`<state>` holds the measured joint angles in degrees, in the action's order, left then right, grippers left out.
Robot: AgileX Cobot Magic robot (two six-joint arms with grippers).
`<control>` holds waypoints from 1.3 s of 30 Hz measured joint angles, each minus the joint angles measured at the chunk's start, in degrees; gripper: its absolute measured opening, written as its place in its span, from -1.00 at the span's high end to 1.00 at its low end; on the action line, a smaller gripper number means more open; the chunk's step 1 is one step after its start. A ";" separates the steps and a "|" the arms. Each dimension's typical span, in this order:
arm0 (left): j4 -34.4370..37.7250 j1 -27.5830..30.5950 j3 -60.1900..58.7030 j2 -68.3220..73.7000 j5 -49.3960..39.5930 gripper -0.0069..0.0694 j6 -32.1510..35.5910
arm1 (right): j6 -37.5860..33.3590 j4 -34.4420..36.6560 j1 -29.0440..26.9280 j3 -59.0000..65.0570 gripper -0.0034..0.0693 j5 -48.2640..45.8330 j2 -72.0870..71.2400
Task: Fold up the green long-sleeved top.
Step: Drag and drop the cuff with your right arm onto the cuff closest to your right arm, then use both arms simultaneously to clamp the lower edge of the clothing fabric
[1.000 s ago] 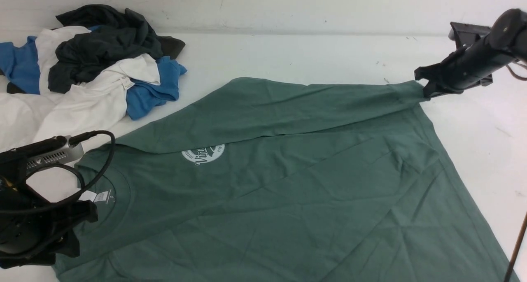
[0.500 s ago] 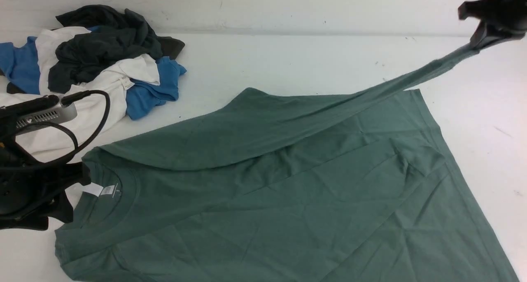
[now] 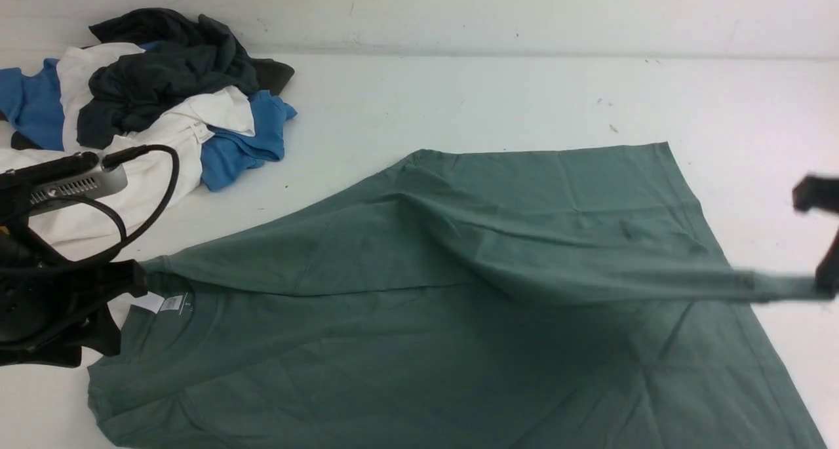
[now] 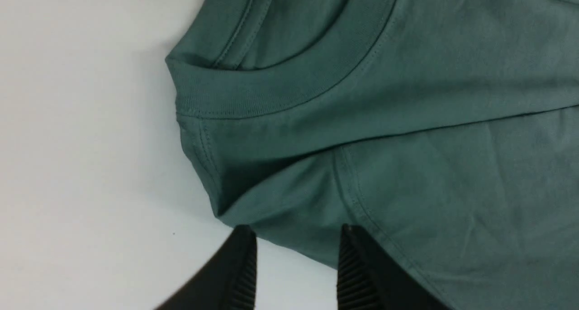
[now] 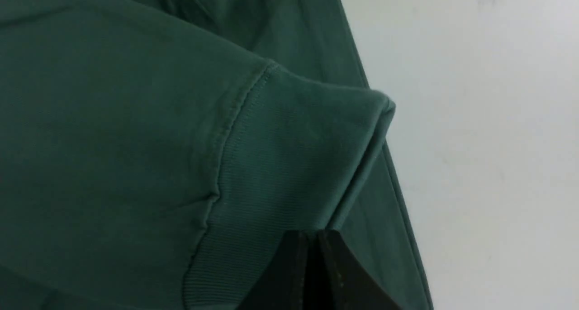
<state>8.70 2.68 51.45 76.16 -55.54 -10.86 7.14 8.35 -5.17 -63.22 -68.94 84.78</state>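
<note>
Green long-sleeved top [image 3: 406, 370] lies spread on the bench [image 3: 459, 95], mostly flat, creased. One sleeve [image 3: 623, 278] is raised off the body and pulled taut across it toward the right fingers [image 5: 301, 260]. Those fingers are clamped shut on the ribbed cuff [image 5: 289, 165]: the cuff's edge is pinched right at their tips and the rest of the sleeve fans away from them. In the front view they are motion-blurred at the frame edge.

Left fingers [image 4: 350, 260] stand parted, nothing pinched. The top's shoulder edge lies just past their tips, and a bit of fabric edge and bare bench shows in the gap between them. The collar [image 4: 280, 93] sits a little further out from these fingers. In the front view the white neck label [image 3: 160, 303] is just beside them.

A pile of blue, white and dark grey clothes [image 3: 151, 101] lies well beyond the left fingers, apart from the top.
</note>
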 joint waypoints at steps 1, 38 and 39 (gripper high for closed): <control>0.00 0.00 0.00 0.00 0.00 0.19 0.00 | 0.00 0.00 0.00 2.78 0.90 2.45 0.00; 7.18 -0.06 -14.07 0.06 1.61 0.19 4.72 | -3.70 -0.12 -0.06 18.69 -0.27 0.54 -11.36; 7.20 -0.06 -14.19 0.06 1.87 0.19 4.72 | -3.77 -0.12 -0.06 18.69 -0.27 0.61 -11.36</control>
<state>15.91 2.62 37.26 76.23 -53.67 -6.15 3.37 8.23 -5.22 -44.53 -68.33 73.42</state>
